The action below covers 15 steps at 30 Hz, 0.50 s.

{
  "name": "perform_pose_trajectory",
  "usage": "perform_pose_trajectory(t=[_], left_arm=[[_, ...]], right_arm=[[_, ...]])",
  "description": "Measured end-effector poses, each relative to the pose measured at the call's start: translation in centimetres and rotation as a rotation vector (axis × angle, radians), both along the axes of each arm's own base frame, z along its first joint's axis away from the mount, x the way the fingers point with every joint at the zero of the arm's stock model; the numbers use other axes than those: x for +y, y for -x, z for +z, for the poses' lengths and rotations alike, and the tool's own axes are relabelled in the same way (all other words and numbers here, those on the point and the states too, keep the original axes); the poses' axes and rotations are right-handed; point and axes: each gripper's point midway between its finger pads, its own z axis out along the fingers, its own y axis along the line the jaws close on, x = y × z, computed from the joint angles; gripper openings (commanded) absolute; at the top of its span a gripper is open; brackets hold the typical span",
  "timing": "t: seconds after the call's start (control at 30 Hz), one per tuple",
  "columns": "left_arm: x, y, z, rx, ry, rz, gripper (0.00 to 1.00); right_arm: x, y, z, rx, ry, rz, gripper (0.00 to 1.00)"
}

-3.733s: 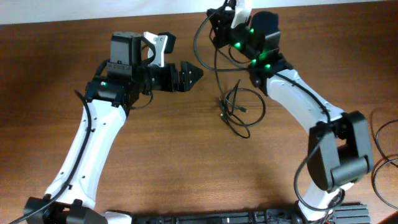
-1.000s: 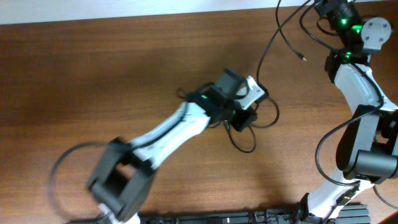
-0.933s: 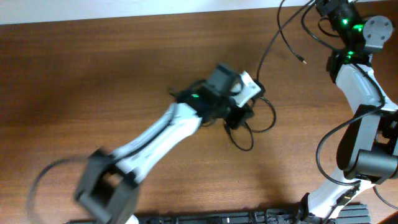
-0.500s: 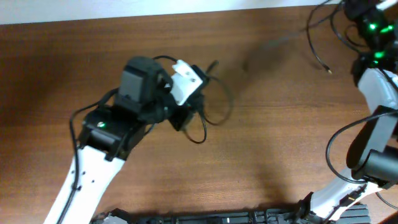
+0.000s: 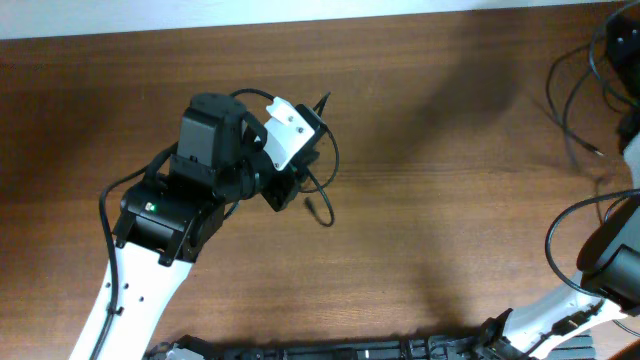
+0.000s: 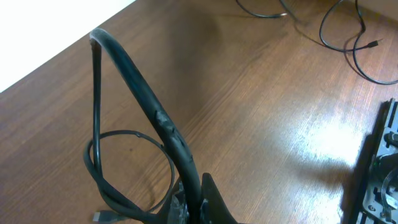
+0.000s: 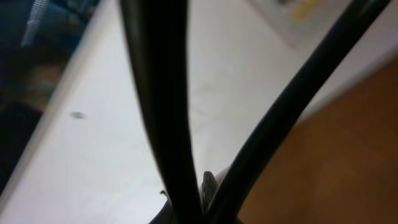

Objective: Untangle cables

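Separation step. Left gripper point(image 5: 290, 185) is clamped on a looped cable point(image 6: 155, 113). The second cable point(image 5: 552, 78) sits well to its right, at the right gripper point(image 7: 205, 186), jaws hidden, state unclear. Next move probably: set each cable down apart.

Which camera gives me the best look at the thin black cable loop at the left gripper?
Left wrist: the thin black cable loop shows large in the left half of the frame. Overhead shows it small beside the left gripper. Right wrist shows only blurred black cords.
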Motion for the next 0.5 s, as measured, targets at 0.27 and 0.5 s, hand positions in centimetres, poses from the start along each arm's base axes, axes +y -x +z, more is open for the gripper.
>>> perform_pose_trajectory(t=[0.27,0.5], left_arm=[[-0.1,-0.2,0.3,-0.018,0.003,-0.003,0.0],[-0.2,-0.6,0.8,-0.046,0.014,-0.002,0.0]], right_arm=[[-5.3,4.2,-6.8,0.276,-0.035,-0.178,0.48],[-8.2,6.7,-8.3,0.342,-0.044,-0.268,1.0]])
